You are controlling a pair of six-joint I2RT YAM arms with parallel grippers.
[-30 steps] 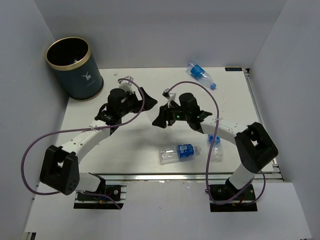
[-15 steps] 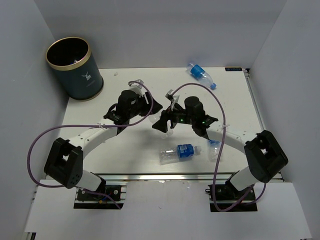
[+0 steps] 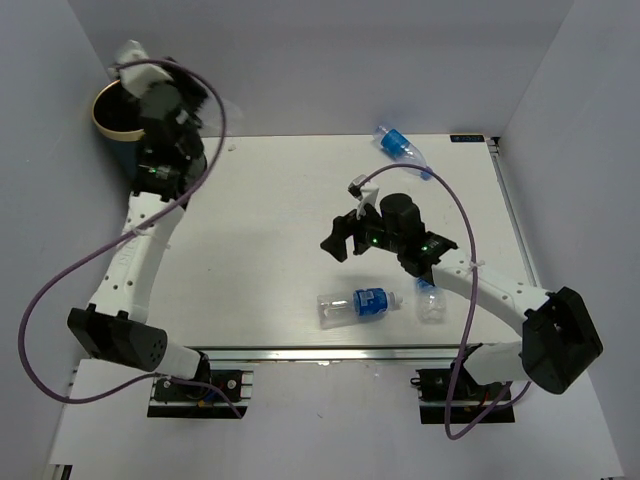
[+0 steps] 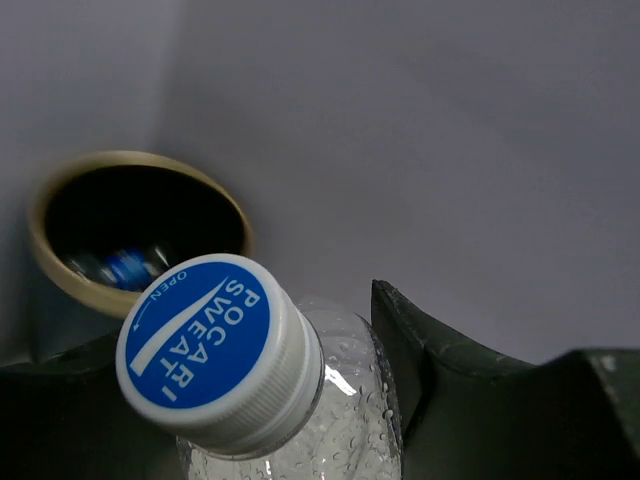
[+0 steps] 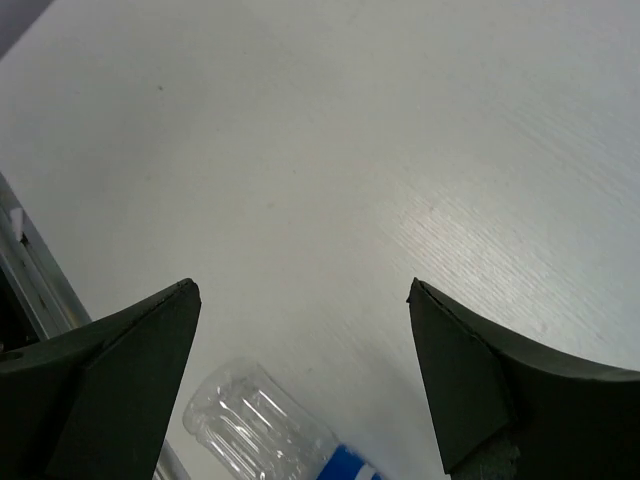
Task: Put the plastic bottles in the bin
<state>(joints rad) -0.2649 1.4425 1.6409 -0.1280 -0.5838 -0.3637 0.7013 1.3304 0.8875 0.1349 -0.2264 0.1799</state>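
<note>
My left gripper [image 3: 140,78] is raised at the top of the dark teal bin [image 3: 100,108] at the far left. It is shut on a clear plastic bottle [image 4: 330,400] with a blue cap [image 4: 205,345]. In the left wrist view the gold-rimmed bin [image 4: 140,157] lies just beyond, with bottles inside it [image 4: 125,268]. My right gripper [image 3: 338,240] hangs open over the table's middle, nothing between its fingers [image 5: 300,290]. A blue-labelled bottle [image 3: 360,303] lies just below it [image 5: 265,430]. Another lies at the back [image 3: 403,147], and a third clear one [image 3: 432,300] lies under the right arm.
White walls close in the table on the left, back and right. The bin stands on the table's far left corner. A metal rail [image 3: 350,352] runs along the near edge by the arm bases.
The left gripper shut on the bottle held by the right one at mid-table, then swung it up and left to the bin. The right gripper opened and drew back a little.
</note>
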